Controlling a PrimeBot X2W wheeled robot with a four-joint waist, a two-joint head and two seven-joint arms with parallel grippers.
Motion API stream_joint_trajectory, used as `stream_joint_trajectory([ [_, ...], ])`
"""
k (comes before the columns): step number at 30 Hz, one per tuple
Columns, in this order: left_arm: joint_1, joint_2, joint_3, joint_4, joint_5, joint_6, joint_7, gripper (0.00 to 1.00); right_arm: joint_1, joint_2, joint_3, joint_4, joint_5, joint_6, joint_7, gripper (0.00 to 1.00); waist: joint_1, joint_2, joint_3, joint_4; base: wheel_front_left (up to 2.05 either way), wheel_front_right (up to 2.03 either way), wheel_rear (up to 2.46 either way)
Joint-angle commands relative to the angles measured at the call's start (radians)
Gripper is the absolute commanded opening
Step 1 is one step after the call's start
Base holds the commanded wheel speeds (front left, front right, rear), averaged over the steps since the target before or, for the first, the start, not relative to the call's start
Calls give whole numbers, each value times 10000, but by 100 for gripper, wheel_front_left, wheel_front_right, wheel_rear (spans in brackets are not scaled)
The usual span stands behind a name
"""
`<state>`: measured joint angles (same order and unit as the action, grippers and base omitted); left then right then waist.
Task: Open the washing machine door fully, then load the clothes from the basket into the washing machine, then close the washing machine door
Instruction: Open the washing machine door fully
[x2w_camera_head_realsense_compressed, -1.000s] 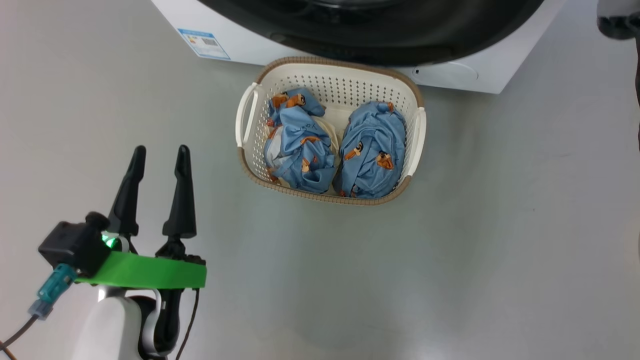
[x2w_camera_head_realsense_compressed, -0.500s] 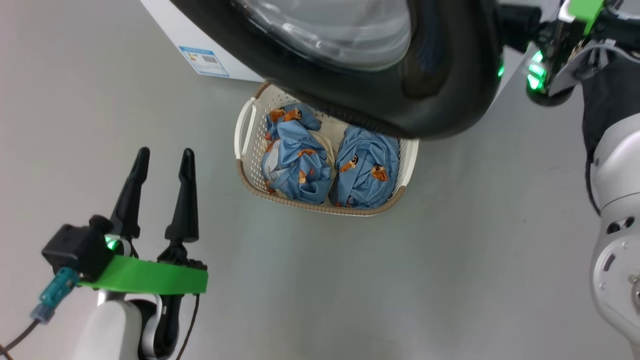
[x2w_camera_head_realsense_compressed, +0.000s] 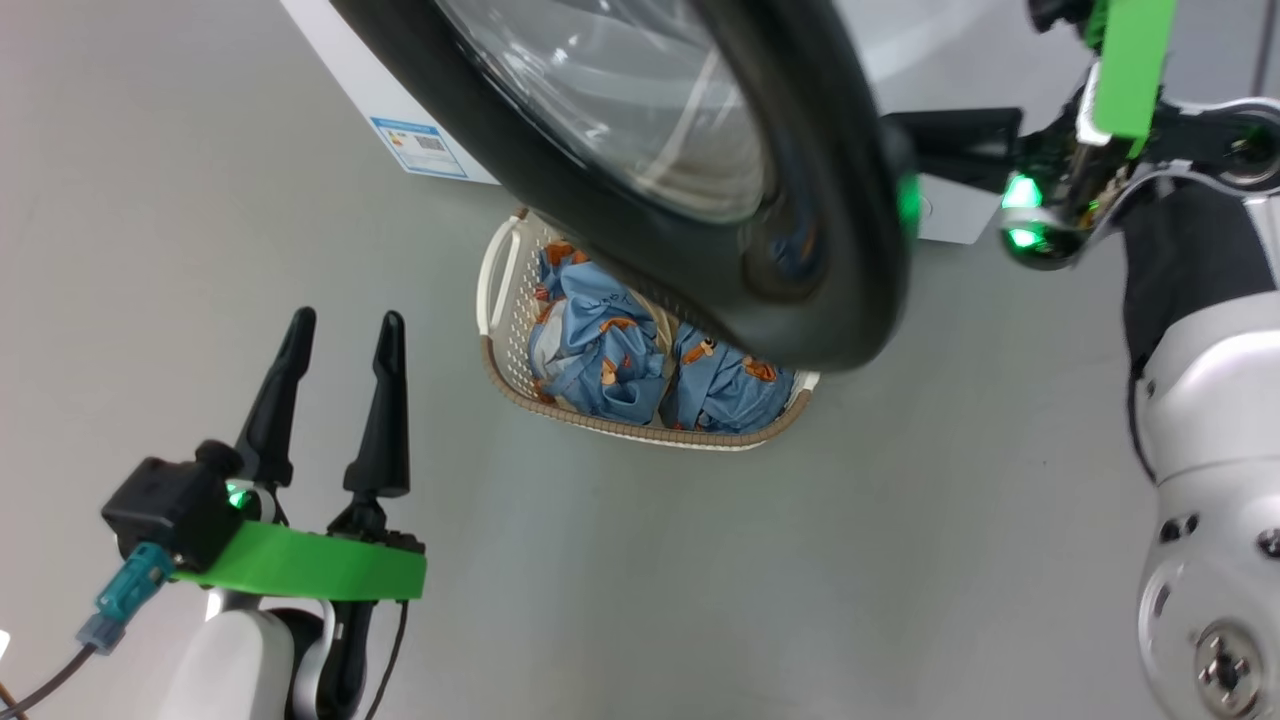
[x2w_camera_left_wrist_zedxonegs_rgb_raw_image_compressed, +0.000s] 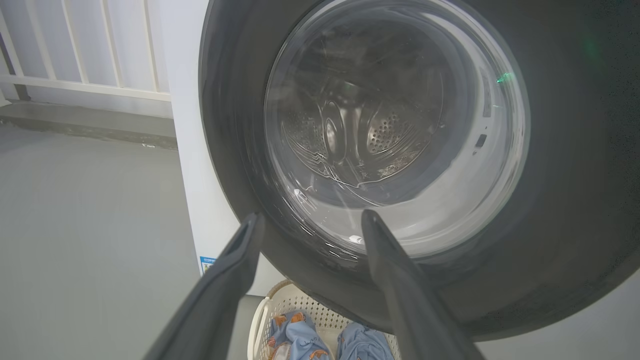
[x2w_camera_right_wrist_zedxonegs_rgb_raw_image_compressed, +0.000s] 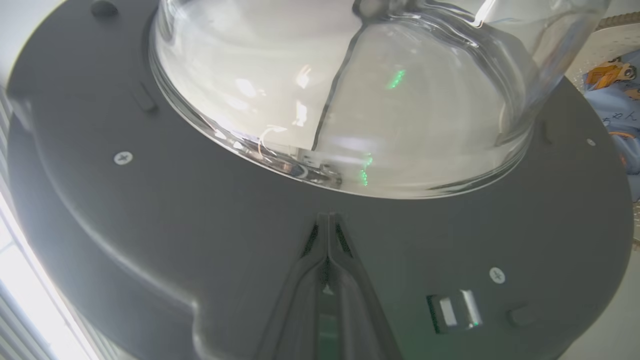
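Right jaws together against washing machine door (x2w_camera_head_realsense_compressed: 825, 290), bulge facing them; left jaws apart.

Glossy black plastic around the washing machine door (x2w_camera_head_realsense_compressed: 800, 300), mirror-smooth; clear bulging glass bowl (x2w_camera_head_realsense_compressed: 620, 100) at its centre. Matt grey plastic on the door's inner face, dotted with bright metal screws (x2w_camera_right_wrist_zedxonegs_rgb_raw_image_compressed: 123, 158). Perforated steel drum (x2w_camera_left_wrist_zedxonegs_rgb_raw_image_compressed: 380, 135), shiny. Smooth white panel on the washing machine (x2w_camera_left_wrist_zedxonegs_rgb_raw_image_compressed: 205, 200), with a papery blue label (x2w_camera_head_realsense_compressed: 420, 148). Cream perforated plastic for the basket (x2w_camera_head_realsense_compressed: 640, 432), brown woven-look rim. Soft creased cloth for the clothes (x2w_camera_head_realsense_compressed: 600, 360). Smooth grey floor (x2w_camera_head_realsense_compressed: 700, 580), faint sheen. Matt dark fingers on the left pincer (x2w_camera_head_realsense_compressed: 347, 318).
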<state>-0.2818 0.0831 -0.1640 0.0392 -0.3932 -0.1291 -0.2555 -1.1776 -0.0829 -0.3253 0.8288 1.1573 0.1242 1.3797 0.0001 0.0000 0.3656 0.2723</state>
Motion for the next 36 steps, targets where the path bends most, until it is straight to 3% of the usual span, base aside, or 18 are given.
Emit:
stream_joint_trajectory([
  [1, 83, 304, 273, -229, -18, -16, -63, 100, 192, 324, 758, -480, 721, 65, -53, 0, -1, 0, -46, 39, 0, 0, 0],
  [10, 109, 299, 209, -224, -5, -16, -63, 100, 1823, 326, 4666, -1676, 3617, 65, -1397, 0, -1, 0, -163, 74, 0, 0, 0],
  [18, 130, 283, 254, -220, 4, -16, -63, 100, 2514, 326, 6988, -2477, 5173, 65, -2614, 0, -1, 0, -237, 83, 0, 0, 0],
  [26, 166, 261, 374, -184, 42, -16, -63, 100, 2627, 326, 8280, -2691, 5986, 65, -3439, 0, -1, 0, -319, 58, 0, 0, 0],
  [36, 388, 315, 511, -38, 102, -16, -63, 100, 2846, -21, 8663, -2787, 6724, 65, -4317, 0, -1, 0, -898, -158, 0, 0, 0],
])
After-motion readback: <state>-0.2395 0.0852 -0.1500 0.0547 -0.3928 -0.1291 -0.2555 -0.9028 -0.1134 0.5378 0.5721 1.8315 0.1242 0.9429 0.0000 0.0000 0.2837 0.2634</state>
